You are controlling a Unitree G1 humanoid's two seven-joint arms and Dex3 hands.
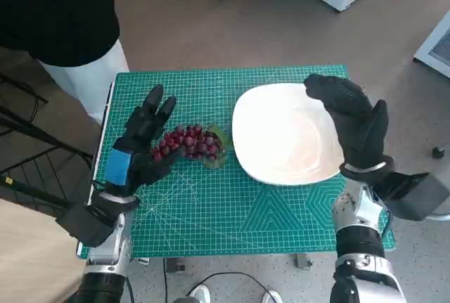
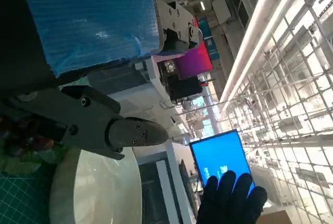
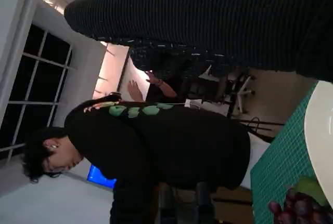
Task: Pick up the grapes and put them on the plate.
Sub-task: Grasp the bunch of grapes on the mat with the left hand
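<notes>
Two robot hands over a green cutting mat (image 1: 232, 211) on the counter: the left robot hand (image 1: 140, 150) hovers beside a red grape bunch (image 1: 188, 142) lying just beside the white plate (image 1: 281, 134), fingers spread; the right robot hand (image 1: 355, 124) hovers spread above the plate's edge.

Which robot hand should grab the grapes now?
Left. The left robot hand already hovers beside the grapes on the mat, while the right robot hand hovers over the plate.
</notes>
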